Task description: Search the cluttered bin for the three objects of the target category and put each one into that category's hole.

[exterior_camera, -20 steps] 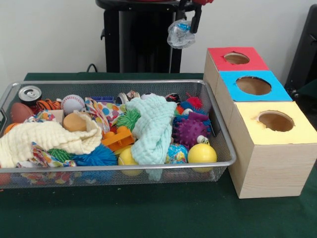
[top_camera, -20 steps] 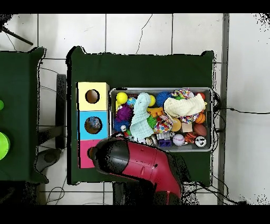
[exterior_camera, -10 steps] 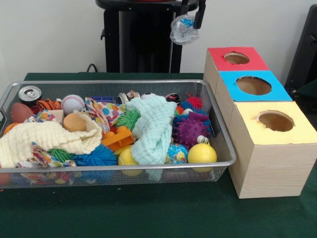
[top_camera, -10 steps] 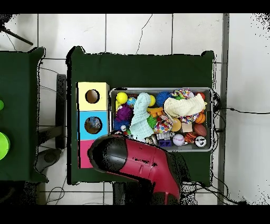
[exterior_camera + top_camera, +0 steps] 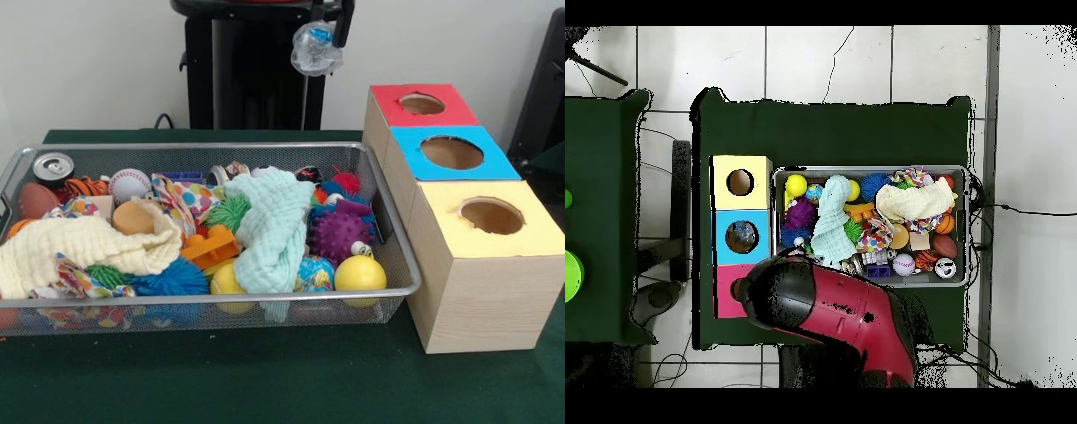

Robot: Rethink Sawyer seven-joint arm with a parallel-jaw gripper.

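One crumpled clear plastic item [image 5: 313, 49], light, thin, crushable and probably slippery, hangs pinched at its top in the clenched fingers of the gripper [image 5: 331, 18], high above the bench and behind the wire-mesh bin [image 5: 399, 256]; best held by a gathered fold. Bin: cloths, spiky balls, yellow ball [image 5: 359, 273], baseball [image 5: 130, 185], can [image 5: 53, 167]. Alongside, red [image 5: 422, 104], blue [image 5: 451, 152] and yellow [image 5: 491, 215] holes, something visible in the blue one.

The pincer [image 5: 328, 22] hangs high, clamped on a crumpled clear wrapper [image 5: 313, 49].
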